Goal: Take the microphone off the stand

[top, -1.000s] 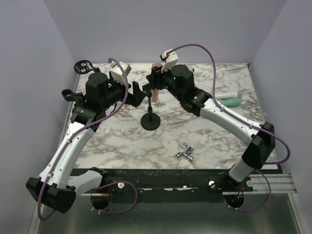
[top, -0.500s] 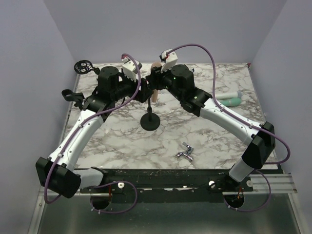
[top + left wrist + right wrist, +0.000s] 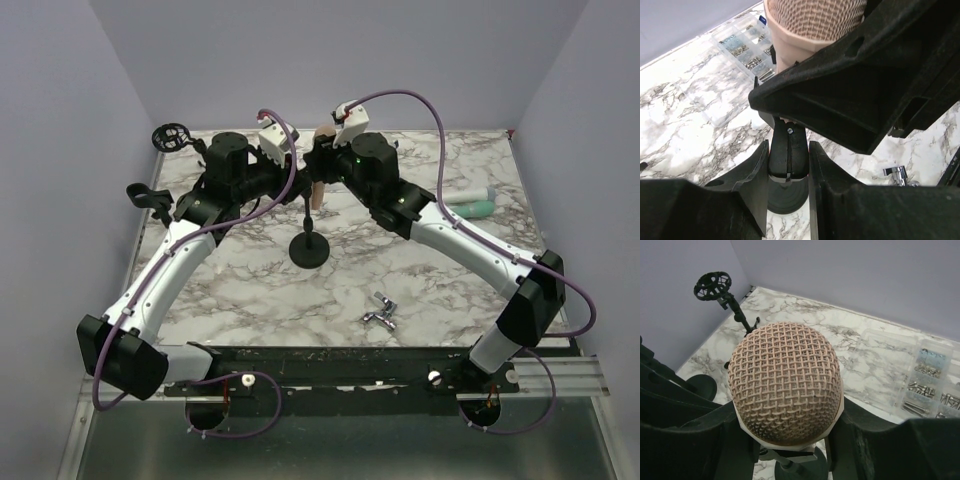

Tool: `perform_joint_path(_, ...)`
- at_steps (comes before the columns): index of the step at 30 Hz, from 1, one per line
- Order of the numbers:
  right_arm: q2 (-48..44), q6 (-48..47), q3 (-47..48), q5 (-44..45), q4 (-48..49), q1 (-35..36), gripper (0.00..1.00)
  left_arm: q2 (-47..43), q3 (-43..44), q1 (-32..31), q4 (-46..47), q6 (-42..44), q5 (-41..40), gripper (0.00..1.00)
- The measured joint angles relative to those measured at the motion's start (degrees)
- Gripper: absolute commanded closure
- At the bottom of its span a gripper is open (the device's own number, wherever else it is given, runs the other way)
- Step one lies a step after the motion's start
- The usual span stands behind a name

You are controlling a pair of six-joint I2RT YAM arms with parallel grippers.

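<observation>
Left claw was closed onto the clip of the stand, fingers touching it on both sides just under the microphone; right claw sat part open, clamped on the microphone body below the mesh head. Microphone was seated in the clip, and the stand's round base stood on the counter near the middle. A chrome tap fitting lay nearer the arm bases, well apart.

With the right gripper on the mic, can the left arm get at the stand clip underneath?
Looks like yes: the left gripper has its fingers against both sides of the black clip, just under the right gripper, which holds the microphone above. Nothing lies between fingers and clip.
</observation>
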Motion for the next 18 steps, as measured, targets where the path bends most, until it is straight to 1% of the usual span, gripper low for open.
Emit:
perform_joint_path(4, -1.1, 0.2, -0.2, 6.5, 0.0, 0.3, 0.99, -1.1, -1.1, 0.0, 0.1, 0.5, -0.2, 1.00)
perform_joint_path(7, -2.5, 0.1, -0.4, 13.9, 0.6, 0.4, 0.99, -2.3, -2.2, 0.0, 0.1, 0.9, -0.7, 1.00)
perform_joint_path(10, -4.2, 0.2, -1.6, 19.2, 1.4, -0.4, 1.00, -3.2, -3.0, 0.0, 0.3, 1.0, -1.7, 1.00)
perform_joint_path(14, -7.3, 0.2, -5.7, 23.5, 2.3, -2.7, 0.99, -4.5, -4.4, 0.2, 1.2, 0.4, -4.3, 1.00)
perform_joint_path(18, -10.0, 0.5, -11.0, 25.1, 3.0, -4.8, 0.99, -7.1, -6.6, 2.0, 2.4, -1.4, -6.8, 1.00)
